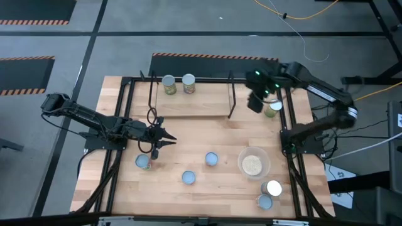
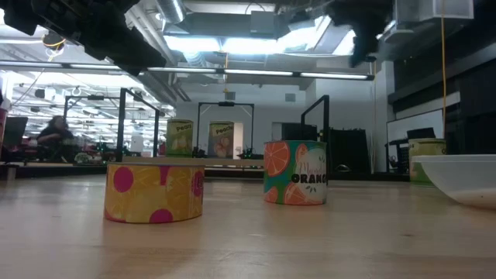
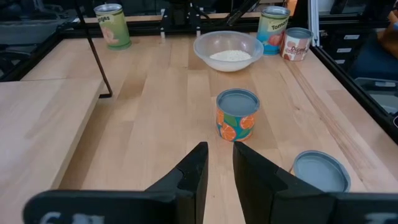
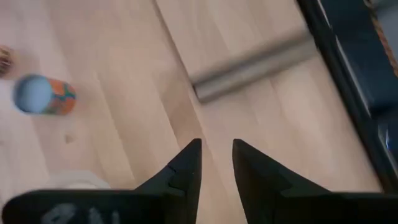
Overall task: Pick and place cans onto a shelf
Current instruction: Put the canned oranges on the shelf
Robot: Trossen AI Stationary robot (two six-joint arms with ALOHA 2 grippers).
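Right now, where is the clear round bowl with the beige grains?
In the high view the clear round bowl of beige grains sits on the table's right side, between a blue-topped can and a shiny silver-topped can.

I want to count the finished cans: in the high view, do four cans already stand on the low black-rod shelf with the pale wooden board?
No, only two cylindrical metal cans stand on the shelf, side by side at its far edge.

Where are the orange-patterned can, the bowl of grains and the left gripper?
orange-patterned can (image 3: 237, 116): left wrist view, on its printed side wall.
bowl of grains (image 3: 203, 47): left wrist view, on its clear rim.
left gripper (image 3: 219, 158): left wrist view, in the narrow gap midway between its fingertips.
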